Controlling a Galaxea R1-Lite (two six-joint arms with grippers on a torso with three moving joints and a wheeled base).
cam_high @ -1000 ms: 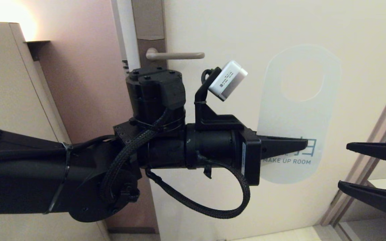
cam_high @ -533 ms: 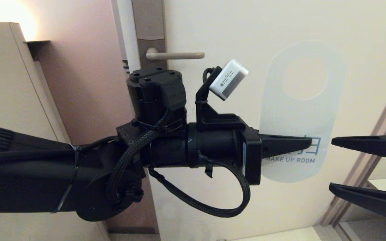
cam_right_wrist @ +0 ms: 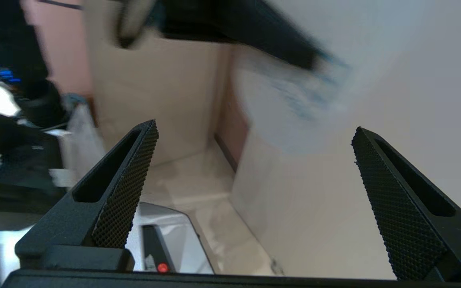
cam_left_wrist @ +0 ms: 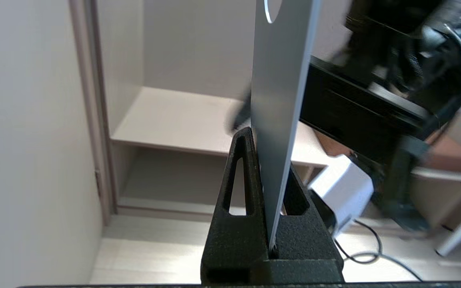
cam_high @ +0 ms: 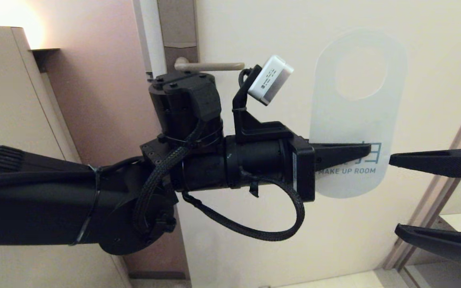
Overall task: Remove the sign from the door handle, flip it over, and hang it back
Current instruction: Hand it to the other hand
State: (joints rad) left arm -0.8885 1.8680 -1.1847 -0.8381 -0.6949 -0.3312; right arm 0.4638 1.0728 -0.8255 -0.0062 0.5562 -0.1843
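Note:
The sign (cam_high: 354, 128), white with teal "MAKE UP ROOM" facing me, hangs upright in the air before the door, off the door handle (cam_high: 210, 66). My left gripper (cam_high: 368, 151) is shut on the sign's lower part; in the left wrist view the sign (cam_left_wrist: 280, 100) stands edge-on between the jaws (cam_left_wrist: 268, 160). My right gripper (cam_high: 394, 196) is open at the right edge of the head view, its upper finger level with the sign's lower right edge. In the right wrist view the sign (cam_right_wrist: 294, 96) shows blurred beyond the open gripper (cam_right_wrist: 254, 132). The handle is a beige lever on a brown backplate, partly behind the left arm.
The cream door (cam_high: 278, 240) fills the background. A beige cabinet (cam_high: 10, 100) stands at the left under a lamp glow. A door frame and a shelf recess (cam_high: 454, 224) lie at the right. My left arm (cam_high: 94, 200) crosses the lower left.
My left gripper has raised the sign by a small amount. My right gripper has moved up and left, its upper finger now close to the sign's lower right edge.

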